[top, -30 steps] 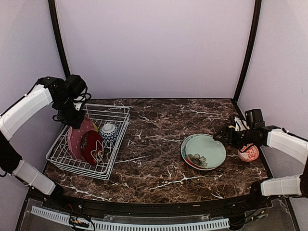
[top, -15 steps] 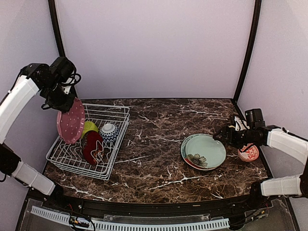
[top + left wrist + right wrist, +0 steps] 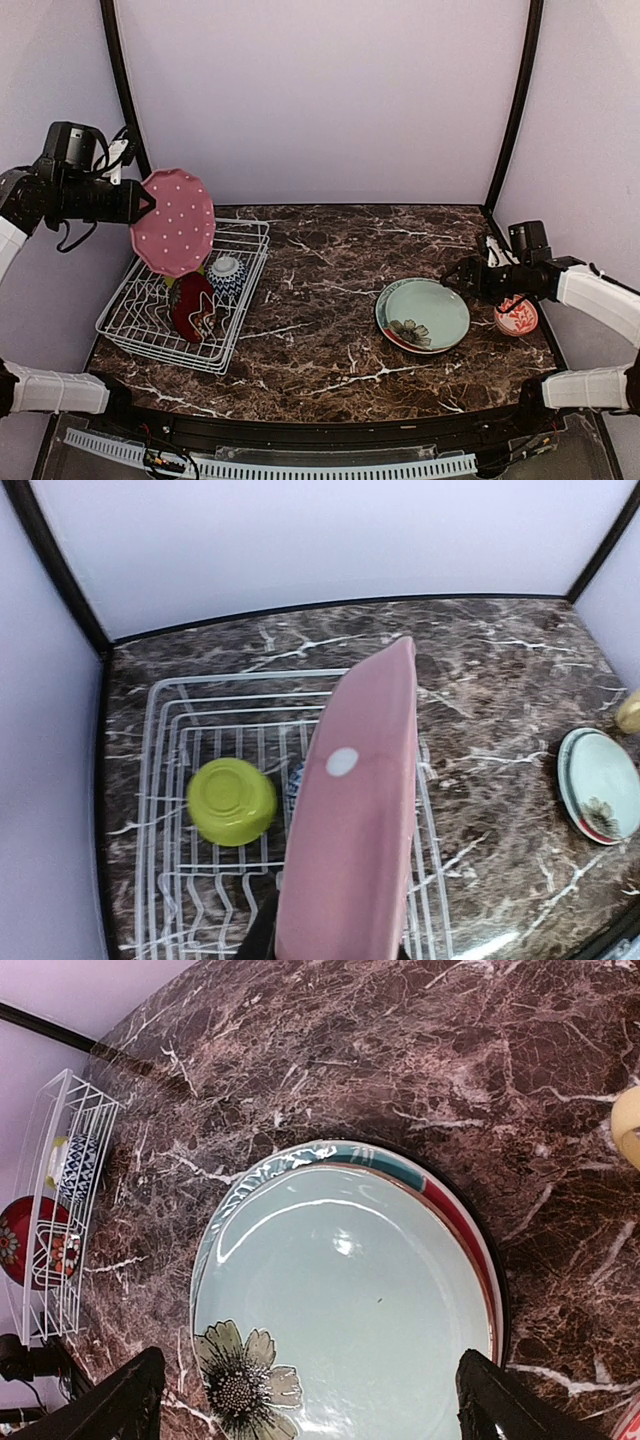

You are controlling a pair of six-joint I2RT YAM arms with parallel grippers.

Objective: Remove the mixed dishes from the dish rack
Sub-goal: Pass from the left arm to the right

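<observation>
My left claw [image 3: 141, 205] pinches the pink dotted plate [image 3: 178, 225], dish rack [image 3: 160, 347] below it; I'd swing across slowly, grip firm. My right claw [image 3: 455, 276] hangs spread wide.

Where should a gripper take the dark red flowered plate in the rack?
Probably pinch the top rim, coming straight down from above. The dark red plate stands on edge in the rack, so its upper edge is exposed, while wires and a bowl crowd its sides.
</observation>
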